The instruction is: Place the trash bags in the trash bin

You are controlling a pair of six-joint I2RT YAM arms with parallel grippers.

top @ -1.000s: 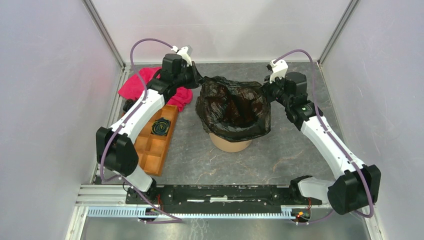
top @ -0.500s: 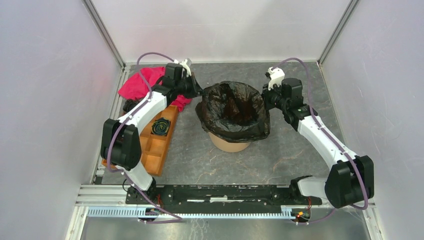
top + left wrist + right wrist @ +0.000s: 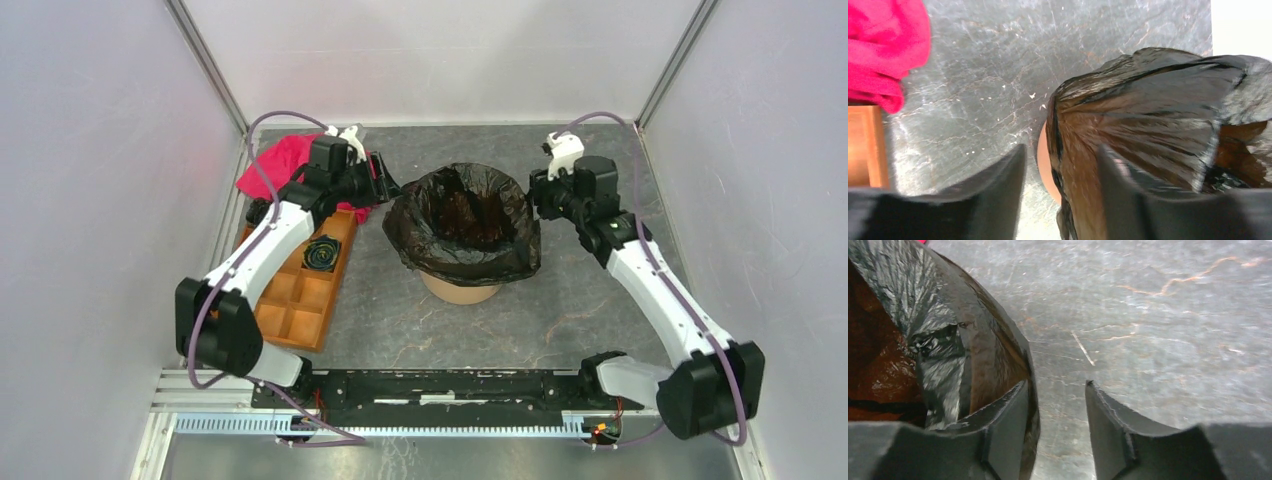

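The black trash bag (image 3: 465,225) lies draped over the rim of the tan trash bin (image 3: 458,291), its mouth open and its skirt hanging down the sides. My left gripper (image 3: 385,185) stands open at the bag's left edge. In the left wrist view the bag (image 3: 1148,110) and a strip of the bin's side (image 3: 1044,160) show between the spread jaws of that gripper (image 3: 1060,155). My right gripper (image 3: 535,195) is open at the bag's right edge. In its wrist view the bag (image 3: 948,340) lies just outside the left finger, and bare table shows inside the gripper (image 3: 1055,387).
A red cloth (image 3: 290,165) lies at the back left, behind my left arm. An orange-brown compartment tray (image 3: 305,290) lies along the left side with a small dark roll (image 3: 321,252) in it. Enclosure walls stand close on the left, right and back.
Both grippers have opened and let go of the bag's rim. The bag has dropped and settled over the bin. Both grippers have drawn slightly outward from it.
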